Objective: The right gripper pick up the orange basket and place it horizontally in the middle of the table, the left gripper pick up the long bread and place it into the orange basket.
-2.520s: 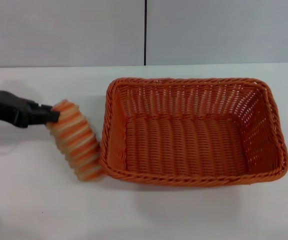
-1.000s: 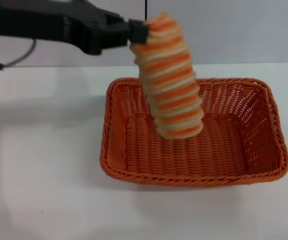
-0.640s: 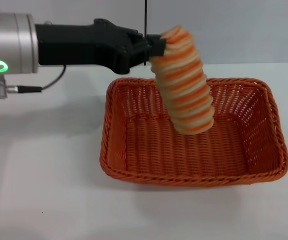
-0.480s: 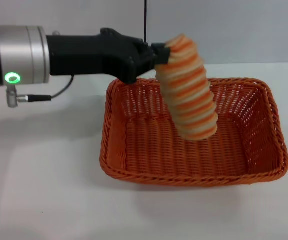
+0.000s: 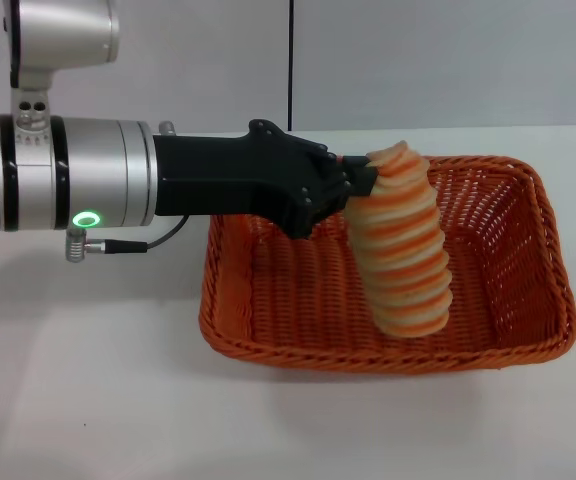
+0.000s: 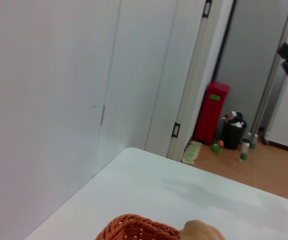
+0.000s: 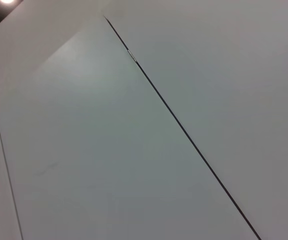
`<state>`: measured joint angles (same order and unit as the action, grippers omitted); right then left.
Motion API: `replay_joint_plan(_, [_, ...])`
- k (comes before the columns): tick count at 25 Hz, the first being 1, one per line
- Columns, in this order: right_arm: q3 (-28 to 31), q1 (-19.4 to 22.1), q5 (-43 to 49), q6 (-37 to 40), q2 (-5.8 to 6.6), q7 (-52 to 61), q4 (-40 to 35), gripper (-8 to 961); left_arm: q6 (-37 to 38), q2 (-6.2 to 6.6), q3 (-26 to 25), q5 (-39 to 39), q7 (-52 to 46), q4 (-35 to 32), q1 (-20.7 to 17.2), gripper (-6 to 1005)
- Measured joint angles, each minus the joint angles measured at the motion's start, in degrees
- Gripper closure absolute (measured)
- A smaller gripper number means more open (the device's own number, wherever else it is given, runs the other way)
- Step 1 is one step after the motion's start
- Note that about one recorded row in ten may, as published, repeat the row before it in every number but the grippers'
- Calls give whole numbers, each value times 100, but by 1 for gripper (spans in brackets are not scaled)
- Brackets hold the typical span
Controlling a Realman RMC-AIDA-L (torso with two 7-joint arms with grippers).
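Note:
In the head view the orange basket (image 5: 528, 290) lies lengthwise on the white table (image 5: 88, 400), right of centre. My left gripper (image 5: 360, 180) reaches in from the left above the basket and is shut on the top end of the long bread (image 5: 406, 250). The striped loaf hangs nearly upright, tilted a little, with its lower end down inside the basket close to the floor near the front wall. The left wrist view catches only a bit of the basket rim (image 6: 134, 227) and the tip of the bread (image 6: 200, 231). The right gripper is out of view.
The left arm's silver and black forearm (image 5: 78, 185) spans the left half of the head view above the table. A grey wall (image 5: 448, 60) stands behind the table. The right wrist view holds only blank wall panels.
My left gripper has carried the bread from the table left of the basket up and over its rim. Over the last half second it moved right and down, lowering the loaf into the basket.

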<state>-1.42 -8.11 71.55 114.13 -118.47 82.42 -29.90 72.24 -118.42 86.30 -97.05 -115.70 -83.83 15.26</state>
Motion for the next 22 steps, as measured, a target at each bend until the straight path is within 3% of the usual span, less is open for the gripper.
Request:
replay_joint_plan(10, [51,63,-43,125,0,29,0,558,-482,11,113,918,1075,375,-353,777])
replay_joint_plan(15, [52,33,-42,157,6,-5,-24,553,-484,22,-161,966,1170,386,-493,516])
replay_joint_plan(18, [28,-16,-17,138,23,-115,-29,550,-481,18,-399,1307,1573,565,-659,431])
replay_joint_plan(21, [0,-74,-2,111,23,-350,-8,547,-475,16,-521,1742,1970,883,-734,347])
replay_joint_plan(22, [-3,-102,2,105,19,-448,-6,546,-385,18,-709,2420,2734,1467,-815,319])
